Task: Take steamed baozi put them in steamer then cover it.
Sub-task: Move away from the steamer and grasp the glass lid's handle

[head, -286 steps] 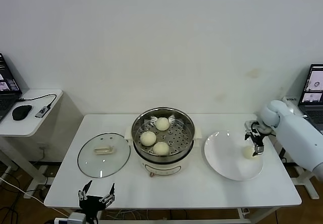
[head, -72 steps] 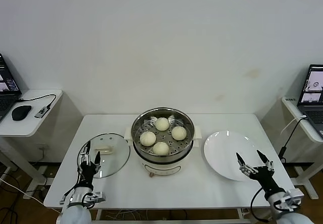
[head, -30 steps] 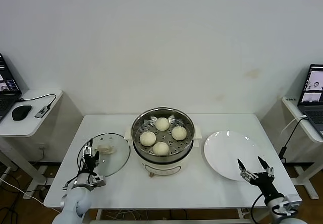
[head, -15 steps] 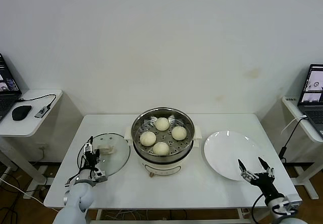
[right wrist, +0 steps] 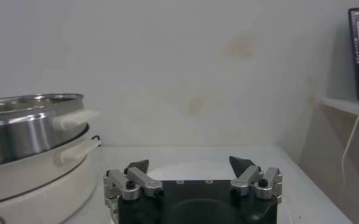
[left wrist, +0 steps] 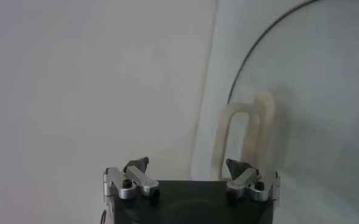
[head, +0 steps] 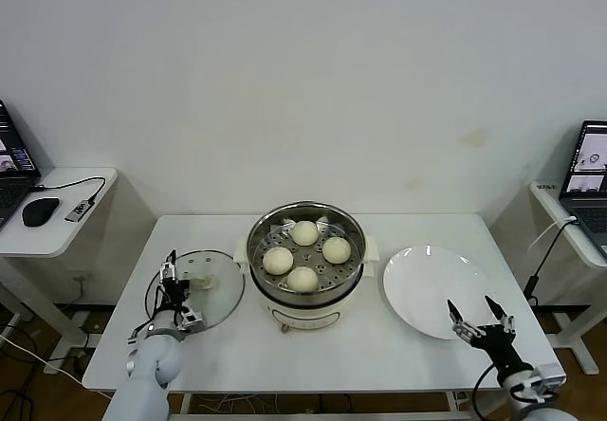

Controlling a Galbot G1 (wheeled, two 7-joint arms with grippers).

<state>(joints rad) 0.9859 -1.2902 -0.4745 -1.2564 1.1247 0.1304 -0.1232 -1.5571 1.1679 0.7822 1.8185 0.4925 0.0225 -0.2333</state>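
White table (head: 379,350) filled the lower middle of our head view: four steamed baozi (head: 303,279) sat in the steamer (head: 305,262), cover (head: 195,291) beside it. Left gripper (head: 174,288) hovered open over the cover. Right gripper (head: 481,327) waited open by the plate (head: 417,288). Each wrist view showed its fingers' bases.

A plain white wall (head: 303,80) stands behind a white table (head: 322,350). On the left a small side desk (head: 57,217) carries a mouse (head: 41,210); a laptop (head: 589,160) sits at right
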